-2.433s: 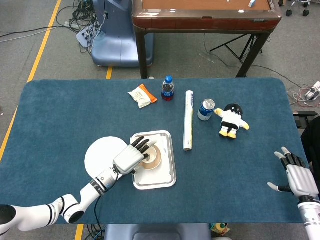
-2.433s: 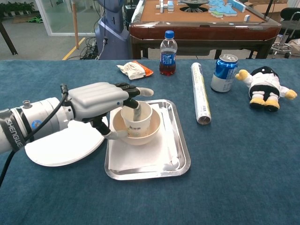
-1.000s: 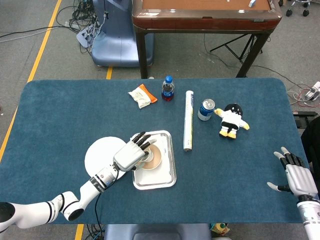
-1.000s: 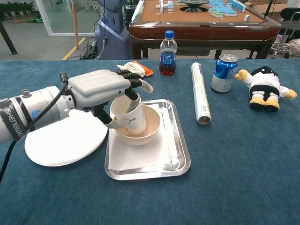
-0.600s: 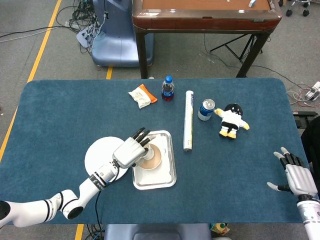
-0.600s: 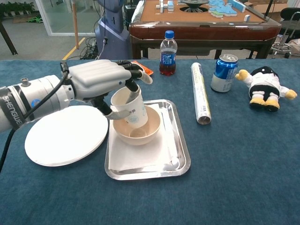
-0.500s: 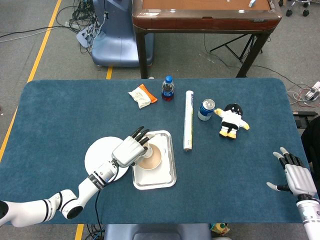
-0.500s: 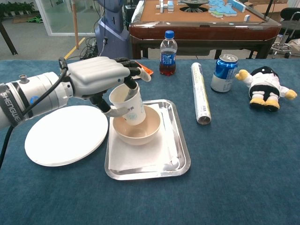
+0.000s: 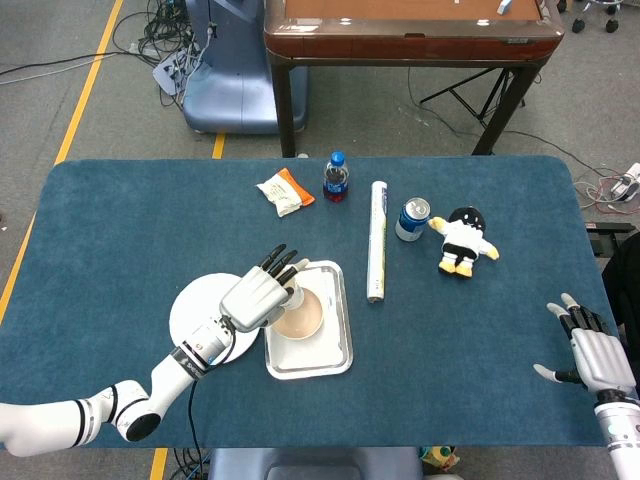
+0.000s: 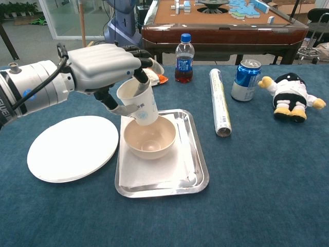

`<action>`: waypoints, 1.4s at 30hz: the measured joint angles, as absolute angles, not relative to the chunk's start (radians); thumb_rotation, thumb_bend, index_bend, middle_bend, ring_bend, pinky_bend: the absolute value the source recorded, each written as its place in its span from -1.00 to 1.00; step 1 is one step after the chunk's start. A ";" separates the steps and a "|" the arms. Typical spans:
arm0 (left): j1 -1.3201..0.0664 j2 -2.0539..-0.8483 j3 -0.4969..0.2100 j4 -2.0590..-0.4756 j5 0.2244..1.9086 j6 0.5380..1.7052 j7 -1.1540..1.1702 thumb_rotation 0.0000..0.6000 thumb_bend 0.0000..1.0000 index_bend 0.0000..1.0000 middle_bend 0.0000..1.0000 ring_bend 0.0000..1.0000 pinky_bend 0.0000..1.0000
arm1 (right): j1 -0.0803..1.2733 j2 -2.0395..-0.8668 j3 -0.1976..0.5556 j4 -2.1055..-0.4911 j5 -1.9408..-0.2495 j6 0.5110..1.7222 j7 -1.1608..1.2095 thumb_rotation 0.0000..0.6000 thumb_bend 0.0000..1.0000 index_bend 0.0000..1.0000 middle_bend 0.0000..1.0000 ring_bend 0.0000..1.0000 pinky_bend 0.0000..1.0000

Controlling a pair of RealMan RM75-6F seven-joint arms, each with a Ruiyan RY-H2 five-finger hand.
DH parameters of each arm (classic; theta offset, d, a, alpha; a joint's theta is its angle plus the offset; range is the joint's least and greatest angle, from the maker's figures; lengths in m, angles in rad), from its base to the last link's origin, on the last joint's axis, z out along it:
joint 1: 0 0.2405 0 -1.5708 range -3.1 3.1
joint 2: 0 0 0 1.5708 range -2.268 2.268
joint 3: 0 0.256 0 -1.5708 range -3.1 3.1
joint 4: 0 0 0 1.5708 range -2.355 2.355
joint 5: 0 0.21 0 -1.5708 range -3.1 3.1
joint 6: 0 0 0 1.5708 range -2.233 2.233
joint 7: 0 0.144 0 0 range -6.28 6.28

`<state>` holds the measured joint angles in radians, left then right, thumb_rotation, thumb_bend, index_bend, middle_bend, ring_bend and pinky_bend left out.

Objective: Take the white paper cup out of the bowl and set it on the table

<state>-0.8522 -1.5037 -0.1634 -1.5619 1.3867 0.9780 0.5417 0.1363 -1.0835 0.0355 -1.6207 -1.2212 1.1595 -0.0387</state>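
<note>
Table [image 10: 267, 170]: blue cloth, and the bare stretch nearest the cup lies behind the tray and to the right of it.
Left arm [image 9: 150, 395]: reaches in from the near left edge, and it is by far the nearer arm to the task's things.
Plate [image 10: 72, 147]: white, flat, just left of the tray, under the forearm's line.
Tray [image 10: 195, 177]: metal, holding the bowl on a white liner.
Bowl [image 10: 150, 139]: cream, upright, with nothing inside it in the chest view.
Left hand [image 10: 105, 64]: clamps the cup from above, thumb under its near wall and one finger hooked over the rim into the mouth.
White paper cup [image 10: 139, 107]: lifted above the bowl's left rim, base just over that rim; its long axis tilts, mouth up and to the left, base down and to the right.
Key relation: the cup hangs beneath the palm over the bowl's edge, so it looks to need carrying sideways past the tray, then righting.
Right hand [image 9: 595, 358]: far off at the right edge, fingers spread, holding nothing.
Hard to see: the head view hides nearly all of the cup under the left hand; the chest view does not show the right hand.
</note>
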 measured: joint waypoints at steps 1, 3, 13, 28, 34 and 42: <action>-0.856 -1.502 -0.164 -1.569 1.382 0.976 0.551 1.00 -0.36 0.20 -0.72 -1.00 -1.00 | 0.135 -1.083 0.035 -1.622 -1.223 1.162 -0.038 1.00 -0.60 -1.00 -1.00 -1.00 -1.00; -0.862 -1.502 -0.165 -1.570 1.376 0.969 0.557 1.00 -0.36 0.20 -0.72 -1.00 -1.00 | 0.132 -1.082 0.035 -1.624 -1.226 1.168 -0.038 1.00 -0.59 -1.00 -1.00 -1.00 -1.00; -0.913 -1.542 -0.176 -1.469 1.351 0.909 0.522 1.00 -0.36 0.19 -0.72 -1.00 -1.00 | 0.133 -1.081 0.039 -1.622 -1.215 1.164 -0.035 1.00 -0.59 -1.00 -1.00 -1.00 -1.00; -0.983 -1.578 -0.202 -1.275 1.354 0.853 0.383 1.00 -0.36 0.19 -0.72 -1.00 -1.00 | 0.158 -1.094 0.045 -1.588 -1.165 1.093 -0.030 1.00 -0.59 -1.00 -1.00 -1.00 -1.00; -1.010 -1.590 -0.207 -1.194 1.362 0.832 0.326 1.00 -0.36 0.19 -0.72 -1.00 -1.00 | 0.166 -1.099 0.049 -1.578 -1.143 1.074 -0.034 1.00 -0.60 -1.00 -1.00 -1.00 -1.00; -1.030 -1.603 -0.203 -1.103 1.372 0.823 0.262 1.00 -0.36 0.19 -0.72 -1.00 -1.00 | 0.176 -1.104 0.049 -1.570 -1.134 1.053 -0.031 1.00 -0.59 -1.00 -1.00 -1.00 -1.00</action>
